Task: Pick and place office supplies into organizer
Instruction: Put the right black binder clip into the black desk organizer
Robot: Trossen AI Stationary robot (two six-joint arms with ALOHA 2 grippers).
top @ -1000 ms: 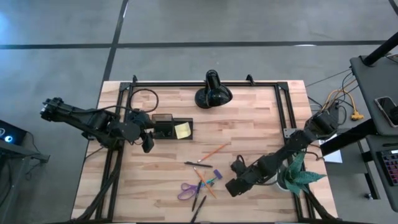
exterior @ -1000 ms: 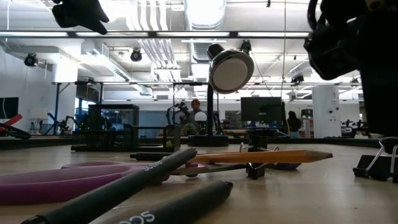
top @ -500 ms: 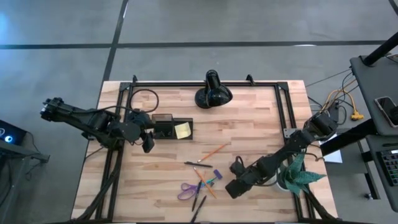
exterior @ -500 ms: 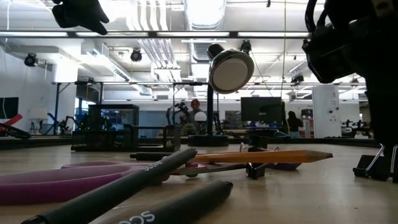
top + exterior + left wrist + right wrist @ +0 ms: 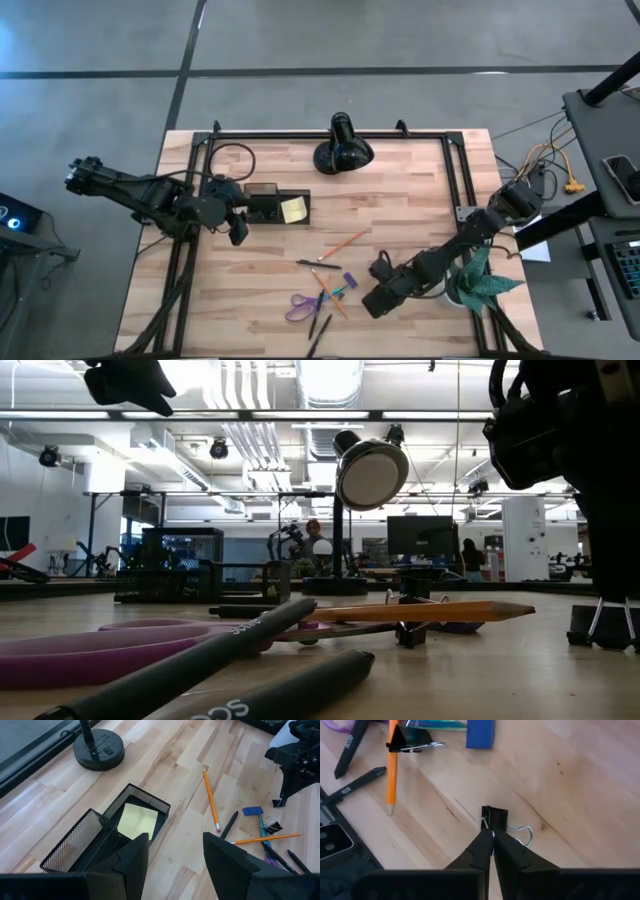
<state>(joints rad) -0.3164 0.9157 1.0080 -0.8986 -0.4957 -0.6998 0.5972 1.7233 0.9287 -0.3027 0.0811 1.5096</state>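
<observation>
My right gripper [image 5: 491, 839] is shut on a small black binder clip [image 5: 494, 815] near the table's right front, also visible in the low view [image 5: 600, 630]. To its left lie an orange pencil [image 5: 392, 765], a second clip [image 5: 410, 740], a blue piece [image 5: 481, 734], black pens [image 5: 355, 790] and purple scissors [image 5: 300, 305]. My left gripper [image 5: 175, 845] hangs open above the black mesh organizer [image 5: 90, 837], which holds a yellow sticky-note pad [image 5: 136, 820]. My right gripper pinches one wire handle [image 5: 485, 823] of the binder clip between its two fingertips. The fingers [image 5: 612, 560] come from above, slanting steeply down. The clip's black body [image 5: 495, 814] rests on the table, and the other wire loop [image 5: 525, 835] sticks out beside the fingers.
A black dome lamp [image 5: 343, 148] stands at the far edge. A green plant in a white pot [image 5: 480, 283] sits just right of my right arm. Another orange pencil [image 5: 347, 241] lies mid-table. Black frame rails [image 5: 460, 180] run along the table's sides.
My right gripper has shut on the binder clip's wire handle without shifting place. The clip's wire now stands more upright in the low view. My left arm has kept still.
</observation>
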